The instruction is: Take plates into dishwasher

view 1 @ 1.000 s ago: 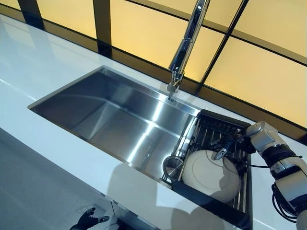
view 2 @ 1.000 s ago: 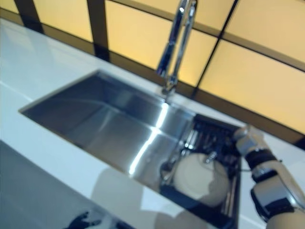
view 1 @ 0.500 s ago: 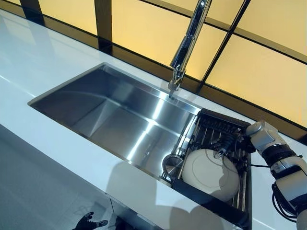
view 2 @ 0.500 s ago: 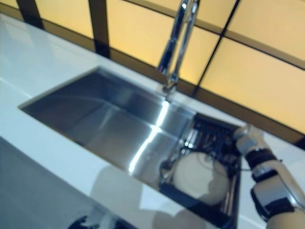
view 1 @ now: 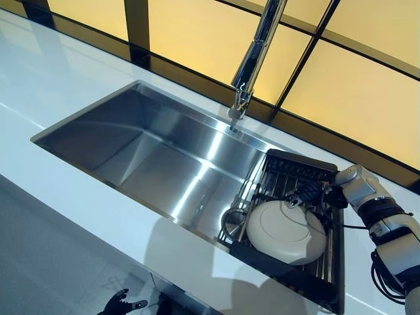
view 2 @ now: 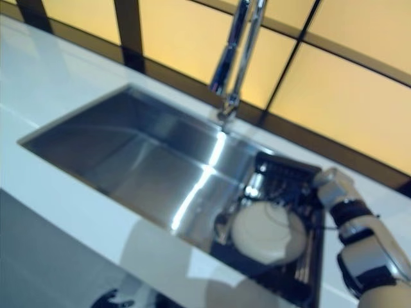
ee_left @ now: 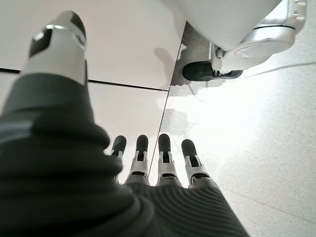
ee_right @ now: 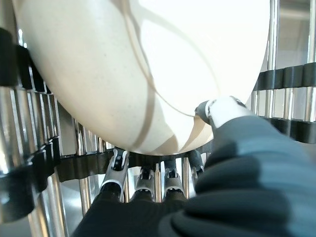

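While the right hand (ee_right: 232, 128) keeps its place at the far edge of the plate (view 1: 286, 231), the plate itself has changed attitude over the last second — earlier its far rim looked raised, and now it lies flatter on the drying rack (view 1: 298, 275), so it reads as nearly flat. The right wrist view shows the hand not yet gripping: the thumb rests on the plate's upper face and the fingers (ee_right: 114, 170) reach under the rim between the rack's bars, around that edge. I judge this as the moment before the lift, with the plate still resting on the rack, which sits at the right end of the sink (view 1: 138, 157) to the right of the faucet (view 1: 252, 62). A small metal cup (view 1: 231, 224) stands just beside the plate's left edge. The left hand (ee_left: 158, 163) hangs low by the floor, fingers straight, holding nothing. No dishwasher shows in any view — the whole carry remains ahead, with no plate in hand yet.
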{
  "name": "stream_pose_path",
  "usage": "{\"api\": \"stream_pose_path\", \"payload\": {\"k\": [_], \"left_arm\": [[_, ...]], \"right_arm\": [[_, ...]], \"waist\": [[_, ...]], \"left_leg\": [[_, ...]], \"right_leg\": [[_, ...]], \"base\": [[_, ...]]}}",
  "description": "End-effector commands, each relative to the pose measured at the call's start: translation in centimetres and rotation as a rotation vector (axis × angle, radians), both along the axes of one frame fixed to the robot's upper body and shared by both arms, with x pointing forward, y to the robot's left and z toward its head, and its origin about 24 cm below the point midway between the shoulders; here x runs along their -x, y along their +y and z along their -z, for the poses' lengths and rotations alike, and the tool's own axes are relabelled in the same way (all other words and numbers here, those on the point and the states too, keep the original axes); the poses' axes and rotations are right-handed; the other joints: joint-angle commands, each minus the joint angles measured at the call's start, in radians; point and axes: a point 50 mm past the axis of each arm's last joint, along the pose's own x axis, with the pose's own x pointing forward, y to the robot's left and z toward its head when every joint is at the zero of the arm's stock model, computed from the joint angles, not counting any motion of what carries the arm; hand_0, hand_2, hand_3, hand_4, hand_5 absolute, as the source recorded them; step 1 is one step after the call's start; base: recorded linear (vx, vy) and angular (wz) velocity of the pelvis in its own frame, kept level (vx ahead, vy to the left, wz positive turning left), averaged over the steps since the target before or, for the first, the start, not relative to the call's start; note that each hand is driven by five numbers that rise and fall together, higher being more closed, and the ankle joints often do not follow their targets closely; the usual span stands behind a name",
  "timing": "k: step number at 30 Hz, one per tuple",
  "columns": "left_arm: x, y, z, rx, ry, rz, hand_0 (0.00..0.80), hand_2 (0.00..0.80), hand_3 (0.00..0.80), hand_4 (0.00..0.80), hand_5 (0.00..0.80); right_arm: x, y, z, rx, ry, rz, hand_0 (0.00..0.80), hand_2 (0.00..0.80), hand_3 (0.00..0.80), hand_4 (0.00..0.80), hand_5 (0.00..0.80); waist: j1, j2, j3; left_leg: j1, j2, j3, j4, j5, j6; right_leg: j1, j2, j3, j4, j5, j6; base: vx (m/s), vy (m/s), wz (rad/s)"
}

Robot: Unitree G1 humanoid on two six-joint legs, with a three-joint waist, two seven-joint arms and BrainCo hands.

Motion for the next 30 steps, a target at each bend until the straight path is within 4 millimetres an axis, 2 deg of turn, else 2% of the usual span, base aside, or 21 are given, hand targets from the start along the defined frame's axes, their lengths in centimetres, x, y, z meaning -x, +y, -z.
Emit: {"api": "stream_pose_path", "payload": {"k": [1,12,18,30], "left_arm": [[-0.8,-0.3,-0.2,-0.017,-0.023,0.039,0.0,0.0,0.0,0.0,0.0],[-0.1,-0.2,0.1,-0.018,0.0,0.04,0.0,0.0,0.0,0.0,0.0],[0.2,-0.2,0.2,-0.018,0.002,0.032,0.0,0.0,0.0,0.0,0.0],[1.2,-0.2,0.5,-0.011,0.017,0.016,0.0,0.0,0.0,0.0,0.0]], "right_arm": [[0.3,2.7,0.2,-0.099,0.054,-0.165,0.8,0.8,0.8,0.8,0.8],[0.2,1.9,-0.3,-0.115,-0.022,-0.119,0.8,0.8,0.8,0.8,0.8],[-0.3,1.1,-1.9,-0.111,-0.133,-0.064,0.8,0.8,0.8,0.8,0.8],[0.0,-0.8,-4.1,-0.099,-0.232,0.004,0.8,0.8,0.8,0.8,0.8]], "waist": [[-0.024,0.025,-0.012],[-0.025,0.031,-0.024],[-0.029,0.028,-0.035],[-0.045,0.026,-0.065]], "left_leg": [[-0.016,0.0,-0.009,0.019,-0.036,-0.002],[0.003,0.001,-0.006,0.018,-0.042,-0.002],[0.007,0.003,0.001,0.018,-0.047,-0.003],[0.025,0.002,0.012,0.018,-0.054,-0.004]], "right_leg": [[-0.086,-0.028,0.016,0.1,0.05,0.028],[-0.067,-0.033,0.012,0.099,0.048,0.031],[-0.06,-0.029,0.013,0.089,0.047,0.03],[-0.044,-0.027,0.012,0.085,0.044,0.029]], "base": [[0.0,0.0,0.0],[0.01,0.0,0.01],[0.0,0.0,0.0],[0.002,0.001,0.0]]}}
